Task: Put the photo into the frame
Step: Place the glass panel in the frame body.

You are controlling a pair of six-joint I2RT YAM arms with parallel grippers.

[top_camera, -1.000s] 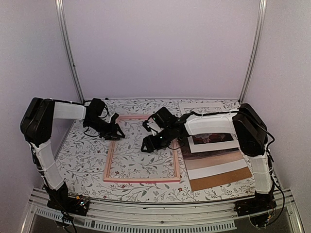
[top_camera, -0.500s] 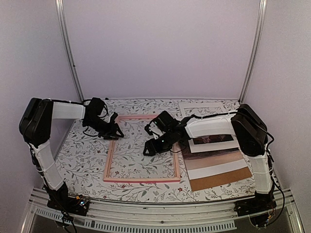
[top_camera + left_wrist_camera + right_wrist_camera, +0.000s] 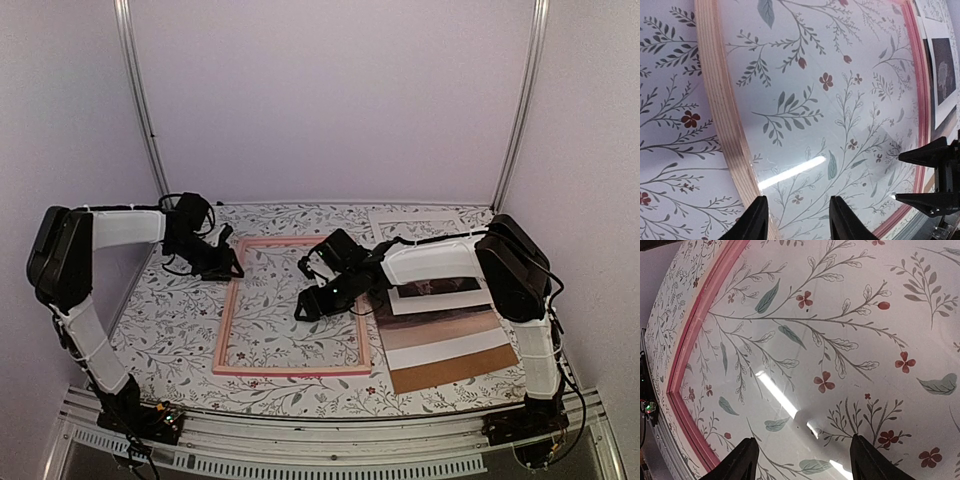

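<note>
Pink-edged rectangular picture frame (image 3: 288, 371), flat; left hand (image 3: 799, 220) and right hand (image 3: 802, 460) hover over it, jaws apart, empty. Next — lift dark canyon photo (image 3: 432, 286), at 3 o'clock, by one edge.

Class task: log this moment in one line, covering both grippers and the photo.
left gripper: open, over frame left edge | right gripper: open, over frame interior | photo: outside frame, to its right
</note>
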